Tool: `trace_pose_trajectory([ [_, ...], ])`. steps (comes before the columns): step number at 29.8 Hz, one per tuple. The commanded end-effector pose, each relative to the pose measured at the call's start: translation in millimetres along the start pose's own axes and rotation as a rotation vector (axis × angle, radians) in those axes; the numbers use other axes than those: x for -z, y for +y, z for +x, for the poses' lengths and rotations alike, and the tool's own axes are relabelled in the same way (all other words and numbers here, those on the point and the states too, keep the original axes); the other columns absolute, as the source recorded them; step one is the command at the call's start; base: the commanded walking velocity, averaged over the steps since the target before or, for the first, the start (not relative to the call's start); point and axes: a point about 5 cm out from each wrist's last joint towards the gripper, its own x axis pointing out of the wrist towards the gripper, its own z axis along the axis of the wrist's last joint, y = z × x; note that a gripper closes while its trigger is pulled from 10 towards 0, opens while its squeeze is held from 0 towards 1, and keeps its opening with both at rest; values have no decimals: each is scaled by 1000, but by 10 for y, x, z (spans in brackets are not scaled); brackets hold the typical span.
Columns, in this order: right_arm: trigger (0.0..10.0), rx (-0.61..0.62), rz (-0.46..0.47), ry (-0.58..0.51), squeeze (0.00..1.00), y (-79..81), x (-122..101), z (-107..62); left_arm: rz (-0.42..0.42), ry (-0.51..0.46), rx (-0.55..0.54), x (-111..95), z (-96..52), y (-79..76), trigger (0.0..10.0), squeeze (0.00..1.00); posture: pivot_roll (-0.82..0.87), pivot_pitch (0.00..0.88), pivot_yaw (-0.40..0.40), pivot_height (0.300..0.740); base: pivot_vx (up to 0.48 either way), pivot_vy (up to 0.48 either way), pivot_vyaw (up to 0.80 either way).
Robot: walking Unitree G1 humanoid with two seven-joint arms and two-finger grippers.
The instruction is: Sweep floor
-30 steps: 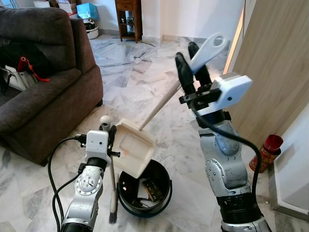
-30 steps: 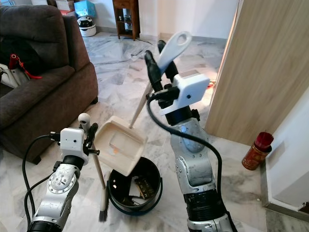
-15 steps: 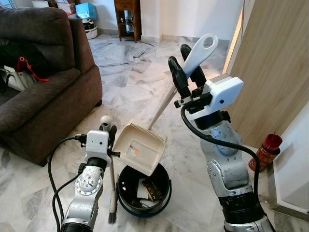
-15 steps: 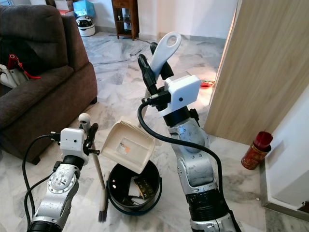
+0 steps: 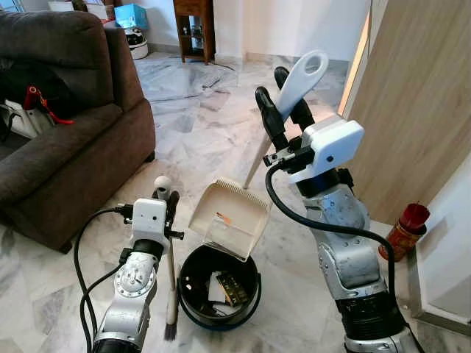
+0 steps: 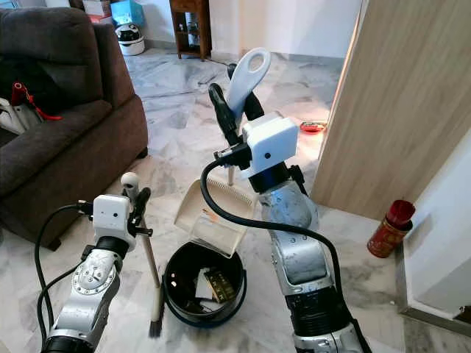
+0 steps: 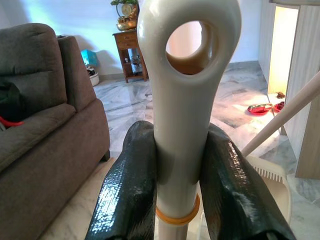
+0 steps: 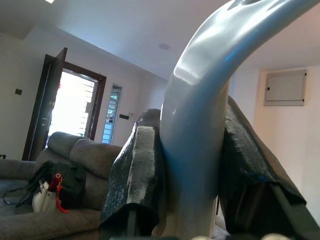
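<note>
My right gripper is shut on the long white handle of a cream dustpan. The pan is tipped steeply, almost upright, right above a black bucket on the floor, and a few scraps cling to its inside. Debris lies in the bucket's bottom. My left gripper is shut on the upright handle of a small broom; its dark bristles touch the marble floor beside the bucket. In the left wrist view both fingers clamp the broom's looped handle.
A dark brown sofa with a bag on it stands at the left. At the right a wooden panel rises, with a red canister at its foot. A wooden side table stands far back. Marble floor lies open ahead.
The right gripper has swung the tilted dustpan a little to the right over the bucket, its handle now steeper. The left arm and broom have stayed put.
</note>
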Motion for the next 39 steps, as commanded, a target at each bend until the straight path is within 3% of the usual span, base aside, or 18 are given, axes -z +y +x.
trace_pose_trajectory([
  [1, 10000, -19, -10, -78, 0, 20, -150, 93, 8, -62, 2, -106, 27, 21, 10000, 0, 28, 0, 48, 740, 0, 0, 0],
  [14, 10000, -40, -57, -11, 0, 44, -52, 72, 8, -60, 5, -104, 28, 19, 10000, 0, 31, 0, 47, 740, 0, 0, 0],
  [26, 10000, 319, -263, 97, 0, -467, 81, -46, 4, -59, 7, -97, 32, 7, 10000, 0, 28, 0, 44, 740, 0, 0, 0],
  [39, 10000, 436, -444, 169, 0, -716, 219, -385, -3, -56, 13, -89, 23, -4, 10000, 0, 21, 0, 45, 740, 0, 0, 0],
])
